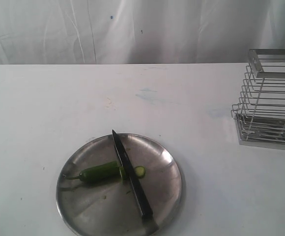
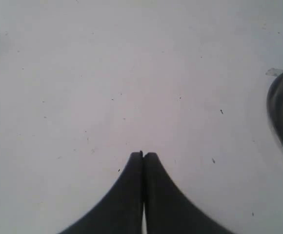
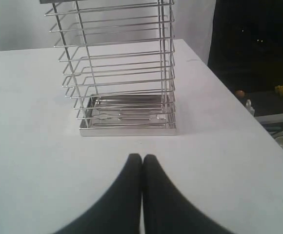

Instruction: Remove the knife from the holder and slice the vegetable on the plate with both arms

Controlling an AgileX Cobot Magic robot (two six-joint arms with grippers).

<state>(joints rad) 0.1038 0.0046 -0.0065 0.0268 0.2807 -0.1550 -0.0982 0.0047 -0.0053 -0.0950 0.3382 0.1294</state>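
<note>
The knife (image 1: 131, 176) lies diagonally across the plate (image 1: 83, 206) at lower centre, tip toward upper left, handle at the lower right rim, crossing the vegetable (image 1: 102, 172). Holder (image 1: 269, 101) far right. Both hands (image 2: 143, 156) (image 3: 142, 157) pressed together, empty, over bare table (image 1: 44, 108).

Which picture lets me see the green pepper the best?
The exterior view. There the whole green pepper lies on the steel plate, with the knife across it and a cut slice beside the blade. The left wrist view catches only the plate's rim, no pepper. The right wrist view shows the wire holder instead.
</note>
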